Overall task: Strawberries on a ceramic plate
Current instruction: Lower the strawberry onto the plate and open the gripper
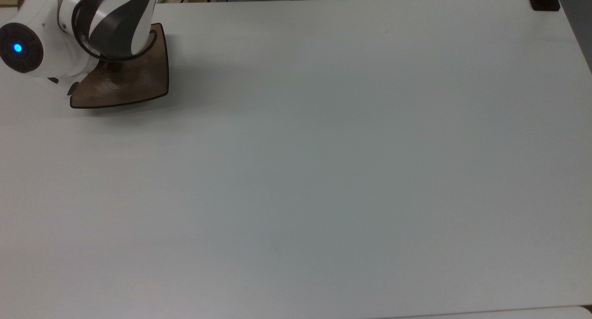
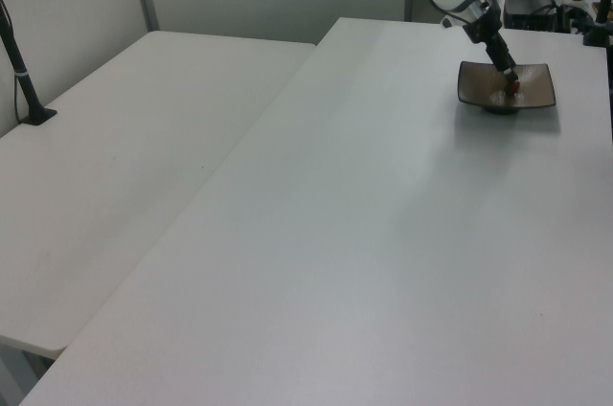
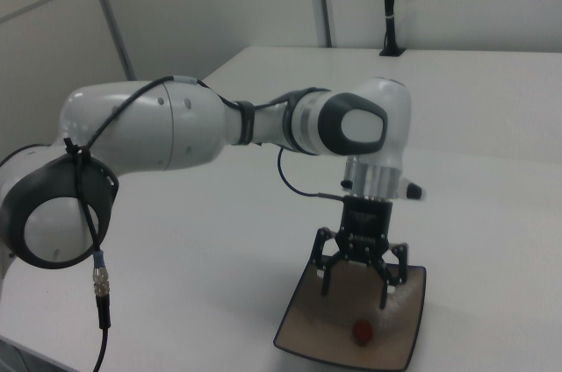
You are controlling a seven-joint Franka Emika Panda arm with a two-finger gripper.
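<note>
The ceramic plate, square and glossy brown, sits near the top view's upper left corner and far right in the left view. One small red strawberry lies in its dished centre, peeking out under the arm in the top view and visible in the left view. My gripper hangs open just above the plate, fingers spread and empty, slightly behind the strawberry in the right view. In the left view the gripper points down at the plate.
The white arm covers the plate's upper left part in the top view. A black post stands at the table's far corner. A second white table adjoins on the left view's left, with a black pole.
</note>
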